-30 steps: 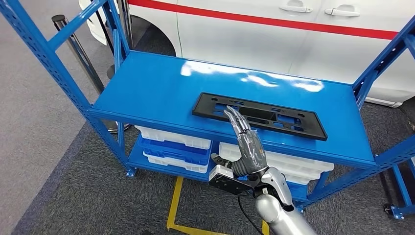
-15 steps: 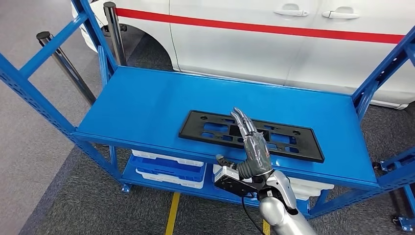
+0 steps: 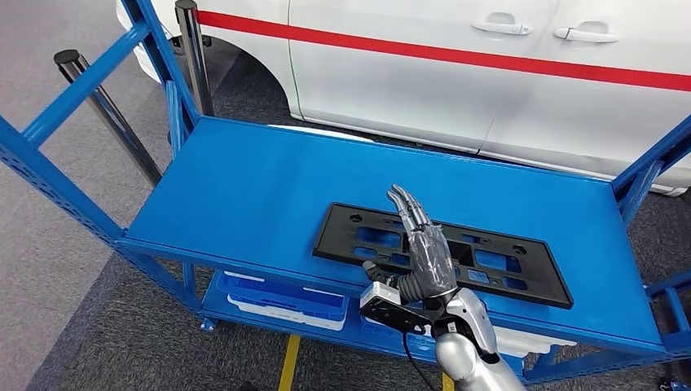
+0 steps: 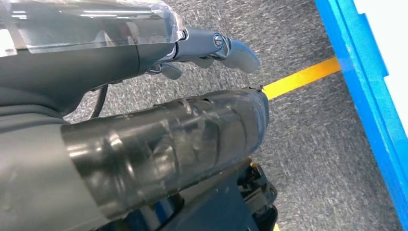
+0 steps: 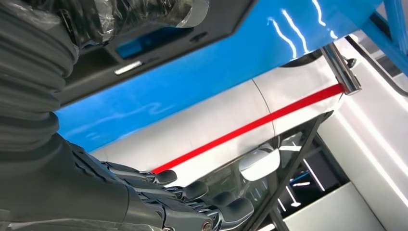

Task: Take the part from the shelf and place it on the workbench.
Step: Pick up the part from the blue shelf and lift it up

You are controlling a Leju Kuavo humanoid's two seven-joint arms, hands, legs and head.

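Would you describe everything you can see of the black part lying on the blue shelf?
The black part is a long, flat rectangular frame, plastic by its matte look, with rectangular cutouts and small round holes showing the blue beneath. It lies flat on the top blue shelf, towards the near edge, slightly skewed. The right hand, fingers extended, is over its middle and hides part of it; contact cannot be judged.

Shelf top (image 3: 244,187) bare left of part (image 3: 521,265); uprights (image 3: 49,171) flank ends.
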